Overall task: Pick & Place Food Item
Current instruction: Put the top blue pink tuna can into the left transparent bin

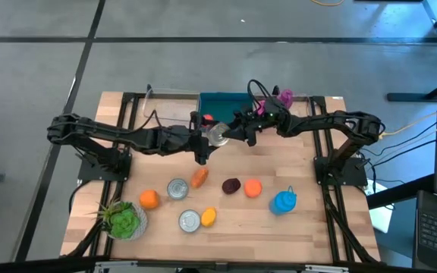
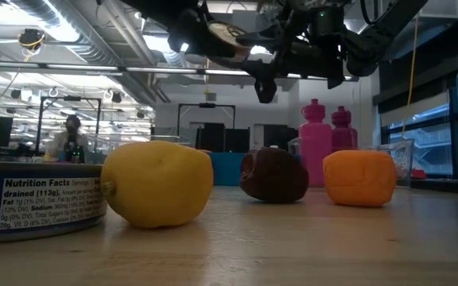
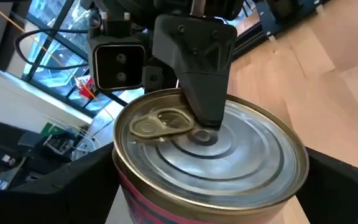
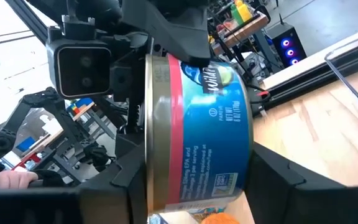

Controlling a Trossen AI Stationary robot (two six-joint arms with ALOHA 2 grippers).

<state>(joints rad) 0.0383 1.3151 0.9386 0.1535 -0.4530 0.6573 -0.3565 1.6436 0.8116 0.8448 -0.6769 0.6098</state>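
Above the wooden table (image 1: 279, 235), near its far edge, the left end effector (image 1: 212, 136) brackets a silver-lidded, blue-and-red-labelled tin can (image 1: 218, 134) with fingers spread wide. The right end effector (image 1: 237, 133) grips the same can, fingers half open.

Held above table centre in the right gripper: round metal pull-tab can (image 1: 218, 134). Behind it, teal rectangular bin (image 1: 222, 104). In front, on light wooden slatted table (image 1: 309, 227): scattered food items, two tins.

Two dark, jointed arms — matte black housings, looped black cables, a boxy wrist camera (image 4: 82, 62) apiece.
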